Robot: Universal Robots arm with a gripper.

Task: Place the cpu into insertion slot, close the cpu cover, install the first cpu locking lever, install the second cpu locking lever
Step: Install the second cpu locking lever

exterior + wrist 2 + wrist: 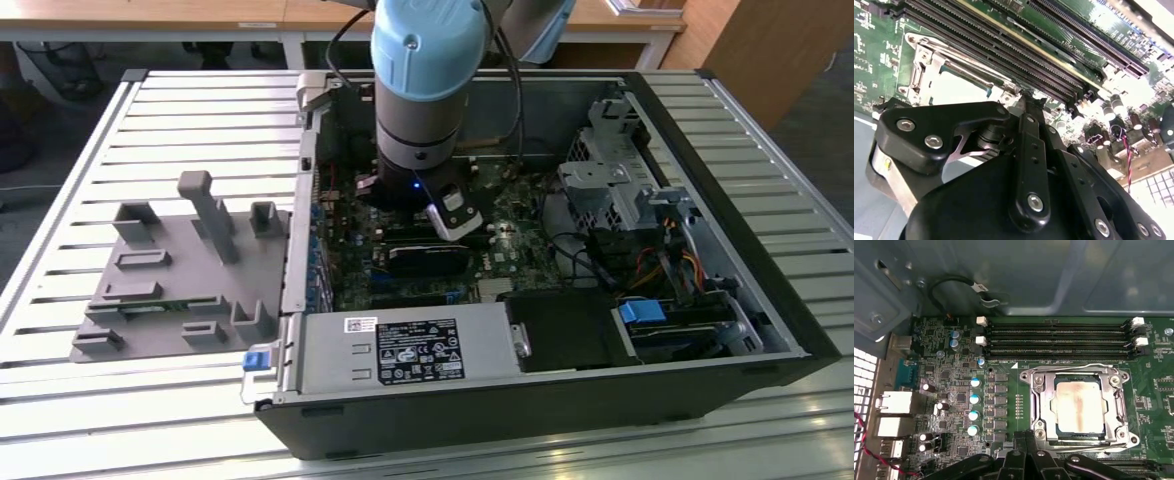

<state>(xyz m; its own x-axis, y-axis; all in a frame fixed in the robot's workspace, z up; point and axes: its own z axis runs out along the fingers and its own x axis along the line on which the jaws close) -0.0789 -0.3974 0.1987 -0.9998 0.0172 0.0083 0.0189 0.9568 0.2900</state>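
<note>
In the exterior view, the arm [420,90] reaches straight down into an open computer case [534,410] lying on a slatted table [134,420]. Its wrist hangs low over the green motherboard [354,265], and the claw itself is hidden beneath the wrist there. A grey fixture [174,270] sits on the table outside the case, well apart from the arm on the exterior view's left.

In the second wrist view, the claw [1026,97] is seen from behind its black linkage, its fingers drawn together to a narrow tip with nothing visible between them. That tip sits just beside a corner of the silvery cpu cover [921,60]. The pale cpu [956,90] shows through the frame's window. Long black memory slots [1004,47] run past the socket on the side away from the claw.

In the first wrist view, the cpu [1079,405] lies flat in the insertion slot [1080,440], and the cpu cover [1041,405] is folded down around it. A thin wire lever [1079,366] lies along the socket edge farthest from the claw, next to the memory slots [1059,340]. The claw [1028,440], fingers together, stands at the socket's near edge by a corner.
</note>
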